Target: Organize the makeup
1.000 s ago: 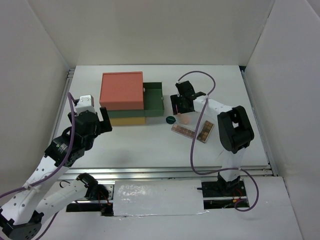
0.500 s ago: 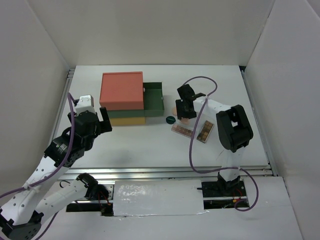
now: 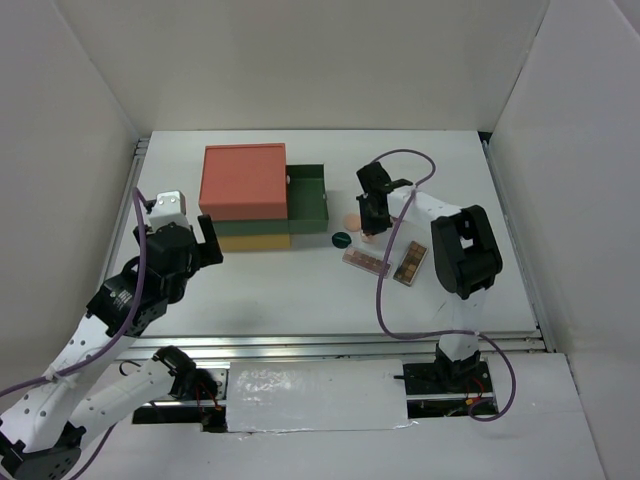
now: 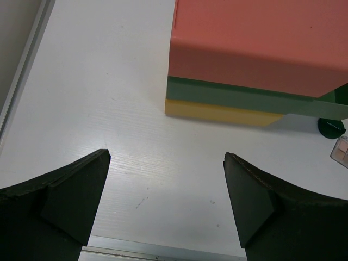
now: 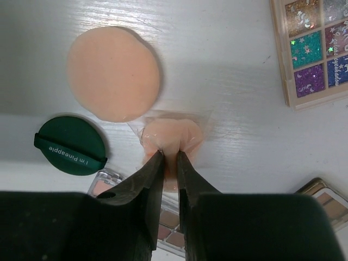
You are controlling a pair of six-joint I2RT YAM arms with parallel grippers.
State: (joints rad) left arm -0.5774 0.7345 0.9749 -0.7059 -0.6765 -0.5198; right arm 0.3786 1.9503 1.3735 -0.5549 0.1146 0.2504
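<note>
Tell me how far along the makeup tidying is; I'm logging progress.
Nothing looks stowed yet: the green drawer stands open with no makeup visible inside. In hand: the right gripper pinches a wrapped peach puff. Left to do: the bare puff, dark-green disc and palettes. The left gripper hangs open.

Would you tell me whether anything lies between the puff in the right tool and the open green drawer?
Yes: a loose puff lies flat on the table between the pinched puff and the green drawer; the dark disc sits just beside that line.
</note>
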